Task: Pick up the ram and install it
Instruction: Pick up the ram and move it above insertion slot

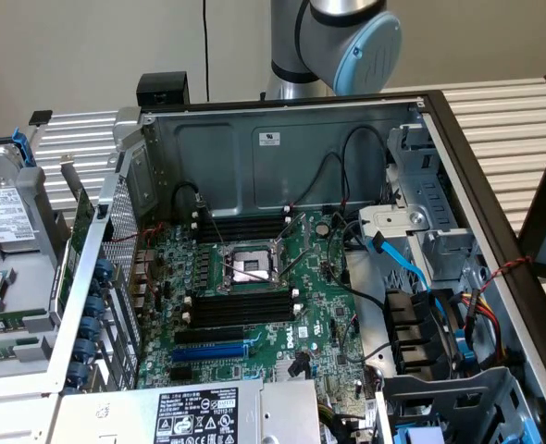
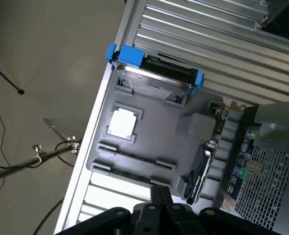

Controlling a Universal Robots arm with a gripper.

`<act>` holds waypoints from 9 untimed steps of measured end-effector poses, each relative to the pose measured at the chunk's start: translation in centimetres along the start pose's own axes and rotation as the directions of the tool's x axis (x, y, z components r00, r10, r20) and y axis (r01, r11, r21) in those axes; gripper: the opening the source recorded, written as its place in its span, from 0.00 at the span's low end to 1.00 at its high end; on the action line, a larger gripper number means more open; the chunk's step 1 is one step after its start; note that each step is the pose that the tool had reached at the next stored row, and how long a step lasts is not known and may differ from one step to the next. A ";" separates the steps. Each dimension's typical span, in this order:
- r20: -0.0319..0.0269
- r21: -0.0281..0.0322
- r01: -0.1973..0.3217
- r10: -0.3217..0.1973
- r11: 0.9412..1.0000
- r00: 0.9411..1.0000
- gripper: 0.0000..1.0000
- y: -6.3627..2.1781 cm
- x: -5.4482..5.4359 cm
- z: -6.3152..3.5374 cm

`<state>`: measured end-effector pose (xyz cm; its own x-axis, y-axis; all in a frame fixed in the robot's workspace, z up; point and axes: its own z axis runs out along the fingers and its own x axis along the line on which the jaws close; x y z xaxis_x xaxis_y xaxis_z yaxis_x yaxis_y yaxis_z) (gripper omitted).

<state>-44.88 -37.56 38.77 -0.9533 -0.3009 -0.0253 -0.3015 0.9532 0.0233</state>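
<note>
My gripper hangs high above the grey parts tray, with its dark fingers pressed together and nothing between them. Below it, the tray has two long holders with end clips. A thin dark strip stands on edge in the farther one and looks like the ram, though I cannot be sure from above. In the exterior view the same tray lies at the left, outside the case, with a pale labelled strip in it. On the motherboard, black memory slots sit on either side of the CPU socket.
The tray also carries a hard drive in a blue bracket and a square chip. A green card stands between the tray and the case wall. Cables and a drive cage crowd the case at the exterior view's right. A blue expansion slot lies near the power supply.
</note>
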 end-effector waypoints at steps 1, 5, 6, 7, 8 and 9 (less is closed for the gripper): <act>0.000 0.000 0.017 -0.017 1.000 1.000 0.10 0.00 0.0 0.01; -0.002 -0.002 0.090 -0.090 0.996 0.996 0.10 0.00 0.0 0.05; -0.002 -0.003 0.108 -0.108 0.994 0.994 0.10 0.00 0.0 0.06; -0.003 -0.003 0.126 -0.126 0.992 0.992 0.10 0.00 0.0 0.07; -0.003 -0.004 0.144 -0.144 0.990 0.990 0.10 0.00 0.0 0.08; -0.003 -0.004 0.162 -0.162 0.987 0.987 0.10 0.00 0.0 0.09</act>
<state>-44.88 -37.56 38.68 -0.8921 -0.4511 -0.0254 -0.4516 0.8919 0.0233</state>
